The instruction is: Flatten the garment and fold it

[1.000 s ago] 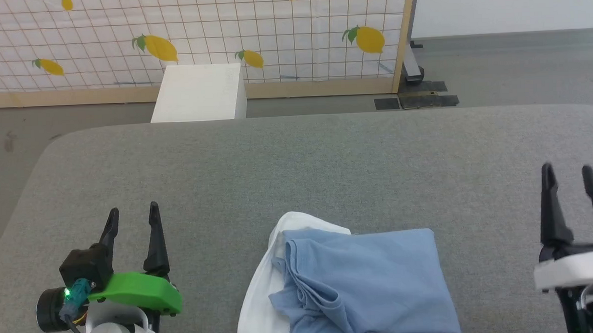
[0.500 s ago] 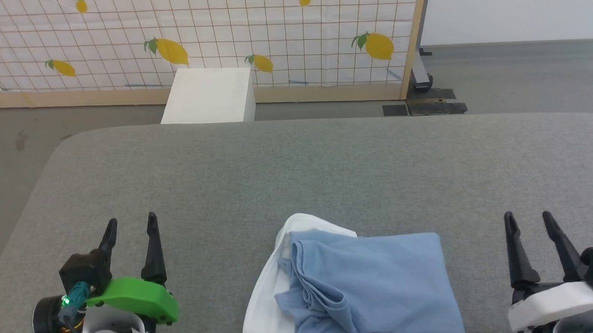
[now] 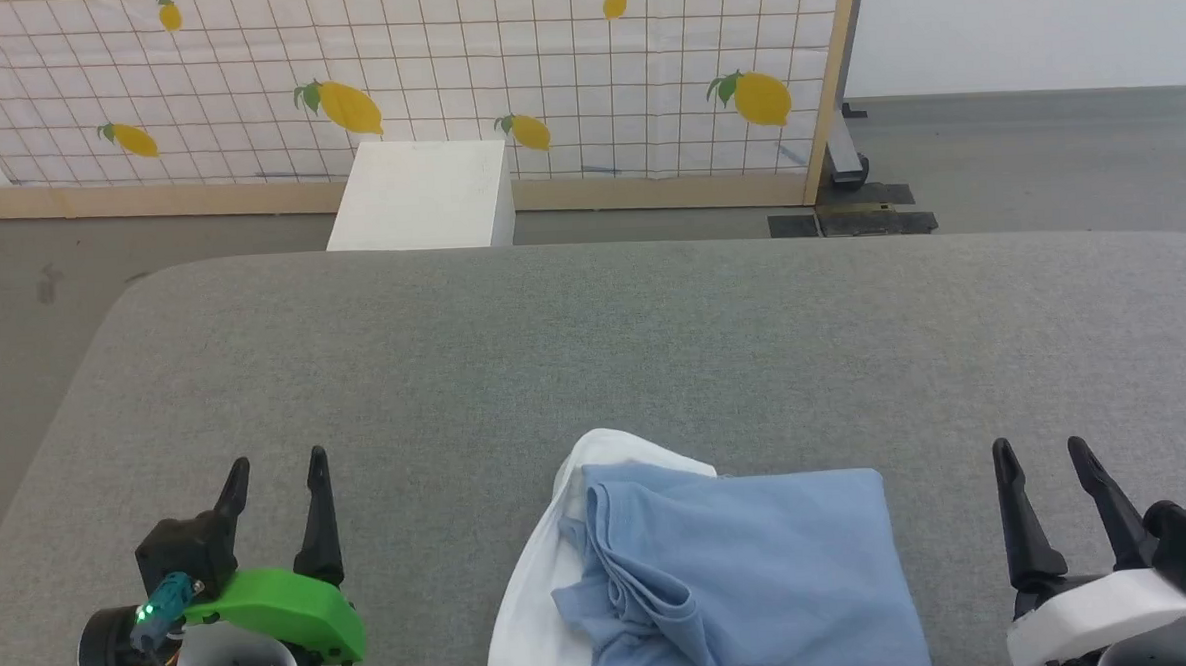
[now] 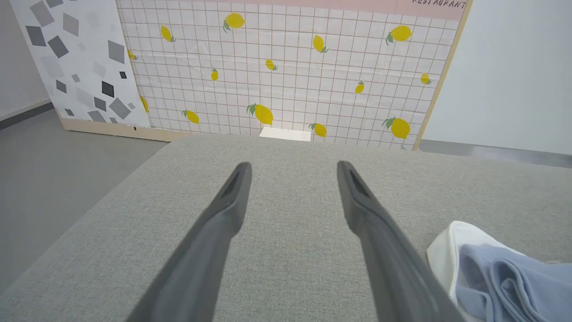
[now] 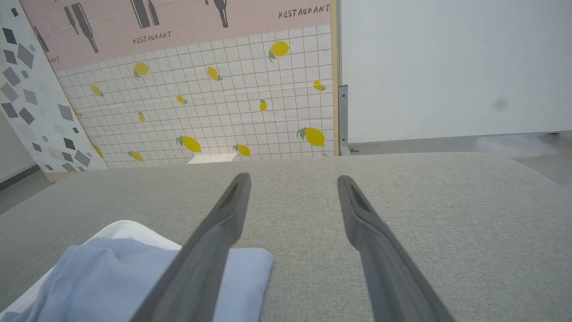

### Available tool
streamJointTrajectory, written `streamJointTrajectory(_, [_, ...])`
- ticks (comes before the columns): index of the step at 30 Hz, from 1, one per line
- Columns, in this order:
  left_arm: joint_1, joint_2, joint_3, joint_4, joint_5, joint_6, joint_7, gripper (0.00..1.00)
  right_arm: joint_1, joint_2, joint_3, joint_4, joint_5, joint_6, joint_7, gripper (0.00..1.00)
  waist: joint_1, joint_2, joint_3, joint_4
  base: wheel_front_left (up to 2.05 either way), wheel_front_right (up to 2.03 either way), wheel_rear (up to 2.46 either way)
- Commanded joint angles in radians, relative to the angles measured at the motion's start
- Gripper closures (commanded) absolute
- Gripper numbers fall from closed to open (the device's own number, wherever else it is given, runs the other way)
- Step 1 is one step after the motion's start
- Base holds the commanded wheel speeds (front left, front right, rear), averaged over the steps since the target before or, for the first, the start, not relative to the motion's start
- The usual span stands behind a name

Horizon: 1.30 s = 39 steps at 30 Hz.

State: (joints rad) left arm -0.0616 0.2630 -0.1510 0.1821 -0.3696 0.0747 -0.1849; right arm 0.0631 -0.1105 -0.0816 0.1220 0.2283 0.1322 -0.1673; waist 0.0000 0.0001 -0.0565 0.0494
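Left fingers (image 3: pixel 318 515) spread wide at the lower left of the head view, tips pointing up the frame, nothing between them; same wide gap in the left wrist view (image 4: pixel 225 219), with bare grey table (image 3: pixel 594 353) underneath

Right fingers (image 3: pixel 1013 515) at the lower right of the head view, likewise wide apart and empty, tips up the frame; in the right wrist view (image 5: pixel 366 223) parted over bare grey fabric

Garment (image 3: pixel 753 566) lying on the table at the bottom centre of the head view, cut off by the bottom edge, between the two sets of fingers and apart from both. Light blue on top, bunched into soft creases along its left side, white part poking out at the left and upper left, trace of white script at the very bottom edge. Lower right corner of the left wrist view (image 4: pixel 505 277); lower left of the right wrist view (image 5: pixel 98 277), partly behind one finger

Beyond the table's far edge, upper part of the head view: white box (image 3: pixel 422 195) on the grey floor (image 3: pixel 1046 163), then a lemon-print grid screen (image 3: pixel 441 69)
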Motion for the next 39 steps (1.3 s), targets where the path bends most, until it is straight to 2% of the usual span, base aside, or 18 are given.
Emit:
streamJointTrajectory(1, [0.009,0.008,-0.003,0.000,-0.008,-0.003,0.004,0.00,0.002,-0.003,0.001,0.003,-0.005,-0.002,0.001,0.00,0.0000,-0.0001,0.001,-0.001,0.00,0.00,0.00])
streamJointTrajectory(26, [-0.003,0.012,-0.019,0.001,-0.025,0.006,0.002,0.00,-0.018,-0.010,-0.008,0.001,0.004,-0.002,0.039,0.00,0.0000,-0.0001,0.021,-0.002,0.00,0.00,0.00])
streamJointTrajectory(29, [-0.002,0.014,-0.019,-0.003,-0.026,0.010,0.002,0.00,-0.044,-0.024,-0.001,-0.004,0.031,-0.002,0.135,0.00,0.0000,-0.0001,0.024,-0.006,0.00,0.00,0.00])
streamJointTrajectory(31, [-0.003,0.015,-0.019,-0.008,-0.027,0.012,0.002,0.00,-0.074,-0.034,0.005,-0.011,0.067,-0.002,0.241,0.00,0.0000,-0.0001,0.029,-0.008,0.00,0.00,0.00])
streamJointTrajectory(39, [-0.023,0.016,-0.025,-0.023,-0.029,0.016,0.004,0.00,-0.229,-0.138,0.131,-0.058,0.157,-0.002,0.814,0.00,0.0000,-0.0001,0.063,0.000,0.00,0.00,0.00])
